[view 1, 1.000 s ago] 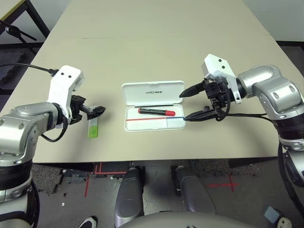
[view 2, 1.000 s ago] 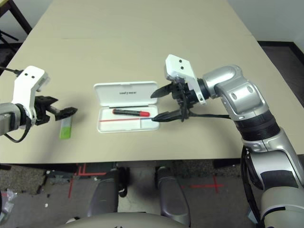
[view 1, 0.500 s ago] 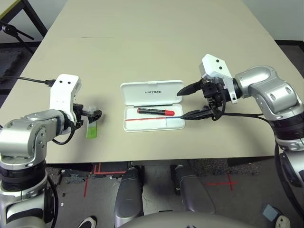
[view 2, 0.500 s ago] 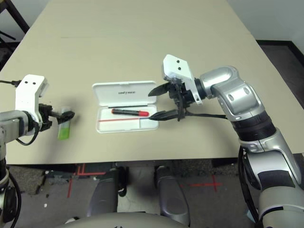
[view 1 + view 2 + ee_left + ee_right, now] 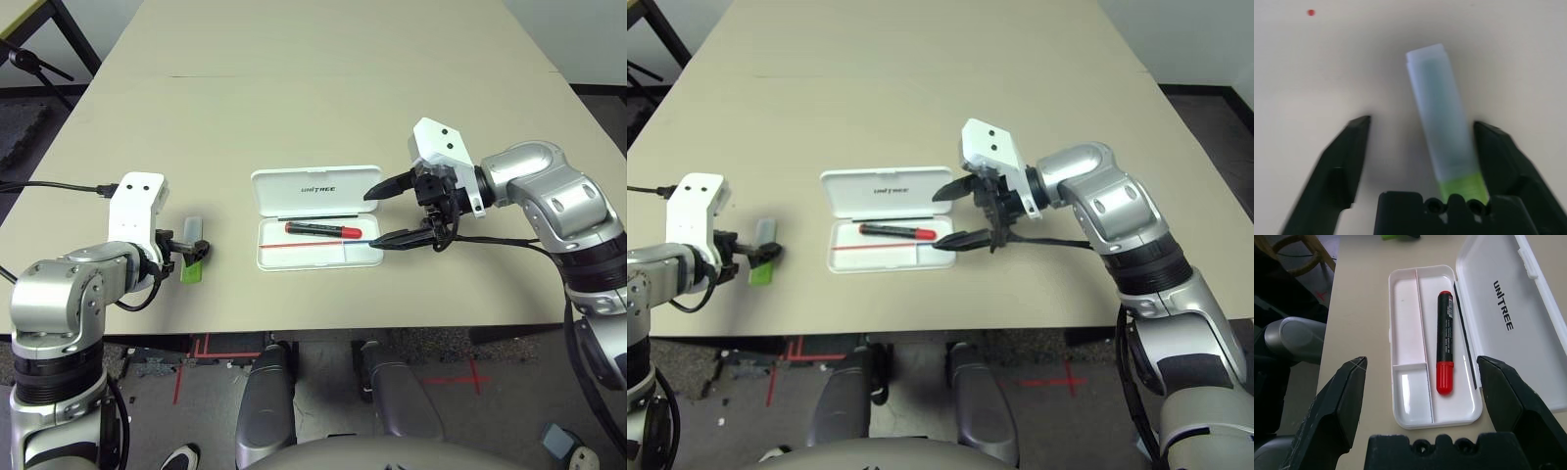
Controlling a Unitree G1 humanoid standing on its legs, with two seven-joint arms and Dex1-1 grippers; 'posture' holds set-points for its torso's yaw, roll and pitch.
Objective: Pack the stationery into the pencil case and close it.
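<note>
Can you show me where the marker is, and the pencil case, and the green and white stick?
Marker (image 5: 1444, 335): right wrist view, on its black barrel.
Pencil case (image 5: 316, 191): left eye view, on its open lid.
Stick (image 5: 1442, 115): left wrist view, on its whitish part.

The beige desk (image 5: 313, 117) has a thin seam running across its far part. Beyond its near edge, bright red tape lines (image 5: 478, 377) lie on the grey floor (image 5: 509, 411). A dark-and-white shoe (image 5: 182, 458) pokes in down there too. Off past the desk's far left corner there's a black stand (image 5: 44, 70), with pale walls (image 5: 578, 39) beyond.
</note>
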